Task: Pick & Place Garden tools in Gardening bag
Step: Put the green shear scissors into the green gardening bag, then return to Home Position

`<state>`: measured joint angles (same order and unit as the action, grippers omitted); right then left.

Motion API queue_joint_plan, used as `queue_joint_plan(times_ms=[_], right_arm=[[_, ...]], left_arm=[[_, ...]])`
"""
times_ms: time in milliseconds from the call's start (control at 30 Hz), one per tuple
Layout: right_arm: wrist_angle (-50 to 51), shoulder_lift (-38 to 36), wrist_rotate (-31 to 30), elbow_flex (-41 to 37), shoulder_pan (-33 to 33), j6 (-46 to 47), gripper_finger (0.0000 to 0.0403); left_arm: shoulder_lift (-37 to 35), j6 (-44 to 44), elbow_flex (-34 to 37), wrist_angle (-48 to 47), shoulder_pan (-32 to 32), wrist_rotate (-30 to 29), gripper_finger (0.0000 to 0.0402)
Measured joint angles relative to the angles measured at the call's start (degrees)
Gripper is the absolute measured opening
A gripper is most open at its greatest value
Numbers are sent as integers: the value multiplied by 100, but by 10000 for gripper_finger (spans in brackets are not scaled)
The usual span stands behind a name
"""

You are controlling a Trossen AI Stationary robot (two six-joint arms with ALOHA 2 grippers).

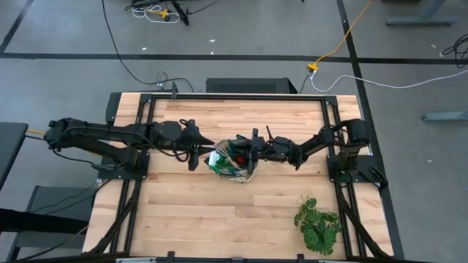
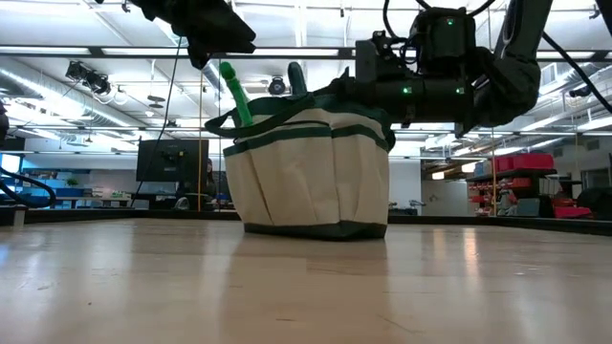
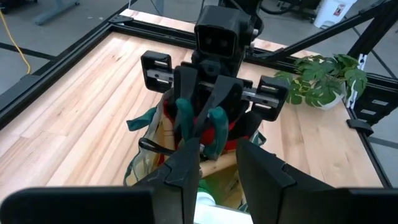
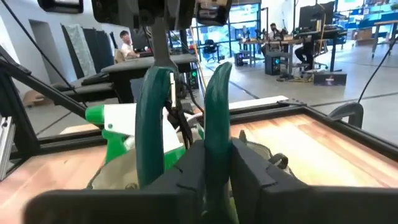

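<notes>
Inside gardening bag (image 2: 311,172), spray bottle (image 4: 121,134), shears (image 4: 211,106) (green-handled), gloves (image 3: 217,134)

You had a leafy potted plant (image 1: 317,225) at the high view's lower right, on the wooden table (image 1: 190,212), with cables (image 1: 344,73) trailing across the floor above.

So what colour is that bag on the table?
The bag is beige with dark green trim along its rim, pockets and base; the low view shows it best.
</notes>
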<state>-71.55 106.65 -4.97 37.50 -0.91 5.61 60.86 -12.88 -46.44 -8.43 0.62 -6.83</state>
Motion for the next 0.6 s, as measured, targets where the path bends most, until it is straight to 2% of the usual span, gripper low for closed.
queue_joint_plan(times_ms=[133, 267, 400, 600], right_arm=[[-132, -49, -10, 0, 0, -24, 112], [-186, -52, 2, 0, 0, -26, 154], [-335, -52, 2, 0, -2, -28, 175], [-715, -88, 4, 0, -2, -173, 181]], left_arm=[[0, -2, 0, 0, 0, 2, 112], [-2, -2, 0, 0, -1, 1, 112], [-2, -2, 0, 0, 0, 2, 112], [-4, -4, 0, 0, 0, 2, 112]])
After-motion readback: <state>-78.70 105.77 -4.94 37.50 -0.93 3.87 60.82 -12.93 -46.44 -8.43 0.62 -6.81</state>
